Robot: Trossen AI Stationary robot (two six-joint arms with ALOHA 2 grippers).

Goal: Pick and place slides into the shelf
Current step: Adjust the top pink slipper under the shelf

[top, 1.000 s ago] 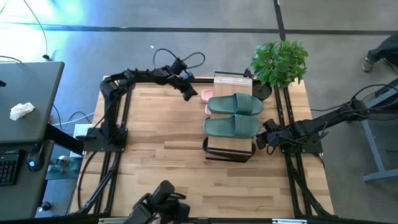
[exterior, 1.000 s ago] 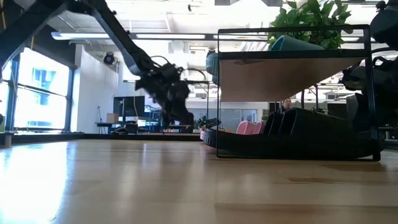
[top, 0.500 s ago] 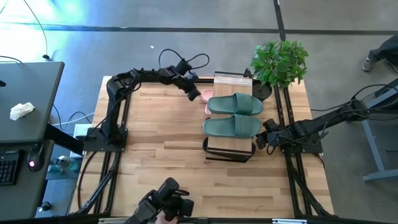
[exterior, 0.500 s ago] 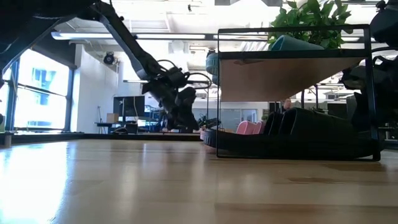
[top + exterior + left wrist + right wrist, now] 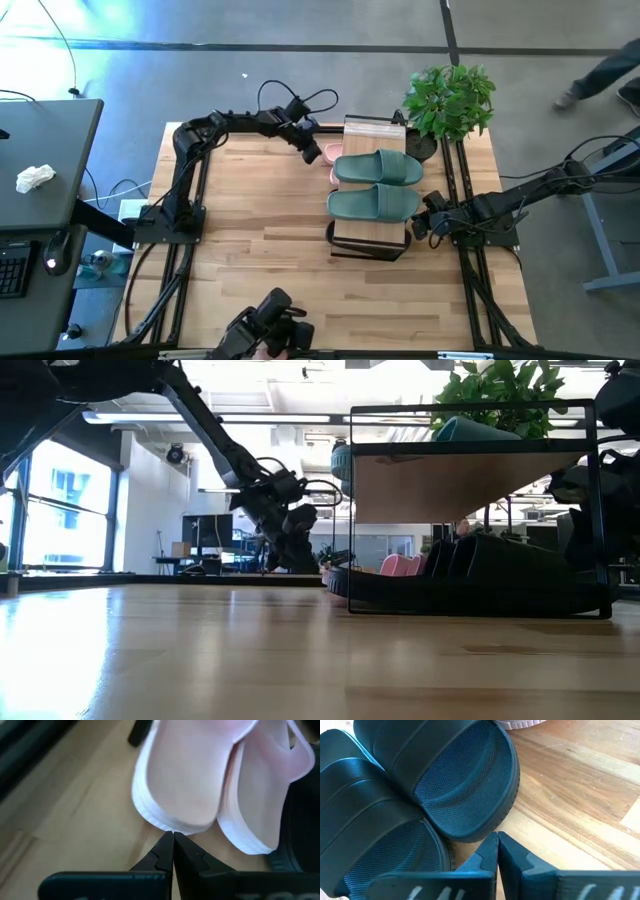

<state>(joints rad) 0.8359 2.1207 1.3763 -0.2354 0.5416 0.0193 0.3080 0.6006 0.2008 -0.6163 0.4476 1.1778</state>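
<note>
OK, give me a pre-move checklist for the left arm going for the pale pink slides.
1. Left gripper at the pale pink rubber slides: ok.
2. Left fingers open for a grasp: not ok, shut.
3. Sage green slides on top of the wood-grain shelf: ok.
4. Black slides on the lower level: ok.
5. Right gripper away from the pink pair: ok, shut beside the black slides.
6. Room for pink on the shelf: cannot tell.

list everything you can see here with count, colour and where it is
green slides: two, sage green, on the shelf's top board
black slides: two, black, under the top board
pink slides: two, pale pink, on the table by the shelf's far left corner
shelf: one, light wood with black frame, table's right half
plant: one, green, far right corner
table: one, light wood
left gripper: shut, at the pink slides
right gripper: shut, beside the shelf's right side
</note>
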